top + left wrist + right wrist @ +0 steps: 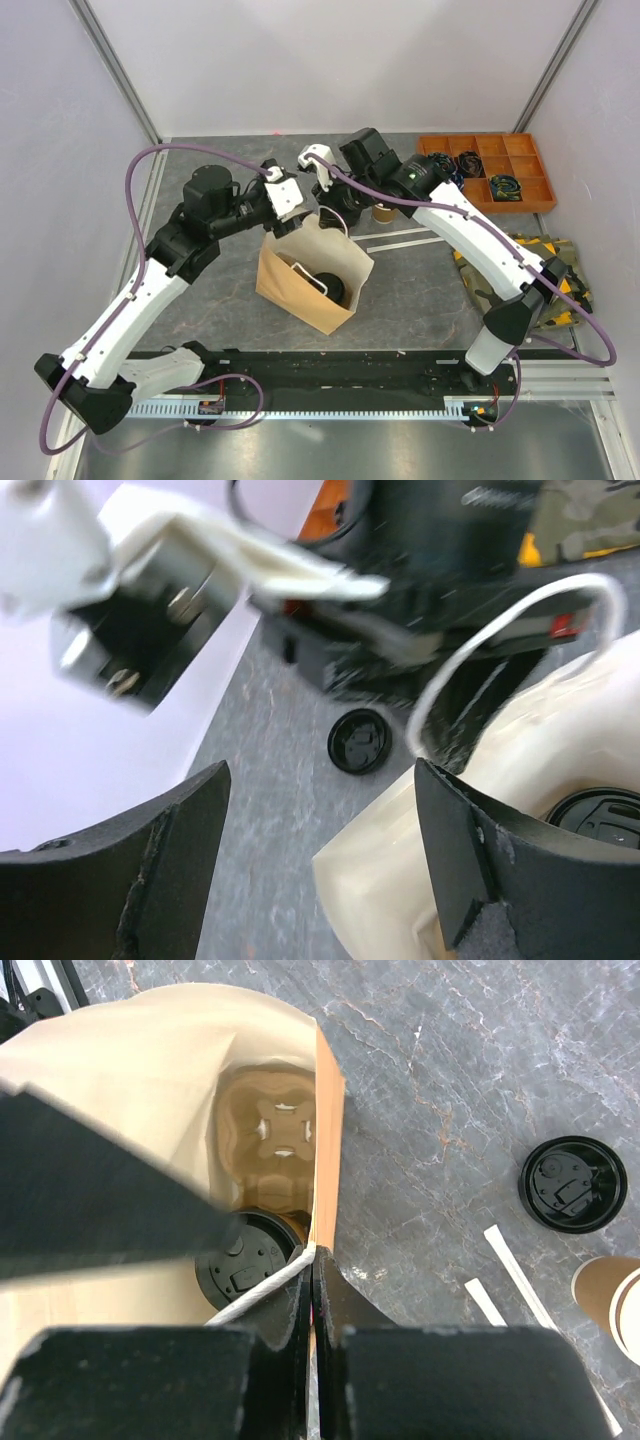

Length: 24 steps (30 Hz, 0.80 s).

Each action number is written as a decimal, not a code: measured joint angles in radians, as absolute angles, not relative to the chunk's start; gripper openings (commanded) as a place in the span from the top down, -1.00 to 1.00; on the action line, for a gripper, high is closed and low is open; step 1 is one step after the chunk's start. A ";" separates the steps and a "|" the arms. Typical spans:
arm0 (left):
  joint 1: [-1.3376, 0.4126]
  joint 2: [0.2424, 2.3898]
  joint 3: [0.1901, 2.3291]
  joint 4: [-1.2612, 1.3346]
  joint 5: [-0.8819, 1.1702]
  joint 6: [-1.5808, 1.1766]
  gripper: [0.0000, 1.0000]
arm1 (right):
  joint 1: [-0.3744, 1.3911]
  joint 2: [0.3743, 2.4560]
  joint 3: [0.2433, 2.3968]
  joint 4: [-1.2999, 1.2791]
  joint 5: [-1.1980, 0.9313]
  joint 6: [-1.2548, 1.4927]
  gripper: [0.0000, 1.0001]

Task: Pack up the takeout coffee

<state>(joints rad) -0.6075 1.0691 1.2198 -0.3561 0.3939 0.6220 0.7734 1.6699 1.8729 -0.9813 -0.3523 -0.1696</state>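
A tan paper bag (pixel 300 285) stands open mid-table. Inside it a kraft cup with a black lid (pixel 245 1260) sits in a brown pulp carrier (pixel 275 1140); the lidded cup also shows in the top view (pixel 330 285) and the left wrist view (pixel 600 815). My right gripper (pixel 315 1260) is shut on the bag's rim beside its white handle (pixel 255 1295). My left gripper (pixel 320 780) is open, its jaws straddling the bag's far edge. A loose black lid (pixel 572 1184) lies on the table, with an unlidded kraft cup (pixel 610 1295) next to it.
An orange compartment tray (pixel 490 170) with small dark items stands at the back right. A camouflage-patterned object (pixel 545 265) lies at the right. White paper strips (pixel 520 1270) lie near the loose lid. Both arms crowd over the bag's far edge.
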 measured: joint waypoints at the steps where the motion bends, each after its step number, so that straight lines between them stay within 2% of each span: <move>1: -0.593 1.071 1.220 -0.356 0.393 0.613 -0.57 | 0.772 1.674 1.877 -0.982 -0.356 -0.170 0.89; 16: -0.447 1.094 1.220 -0.428 0.413 0.486 -0.47 | 0.768 1.732 1.933 -1.011 -0.393 -0.175 0.61; 18: -0.443 1.098 1.219 -0.439 0.423 0.480 -0.47 | 0.768 1.736 1.935 -1.013 -0.394 -0.177 0.50; 24: -0.442 1.100 1.202 -0.459 0.437 0.476 -0.46 | 0.762 1.750 1.950 -1.018 -0.404 -0.176 0.46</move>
<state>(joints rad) -0.4423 1.0996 1.2022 -0.4595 0.4370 0.4763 0.7616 1.7496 1.9495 -1.0180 -0.4042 -0.1761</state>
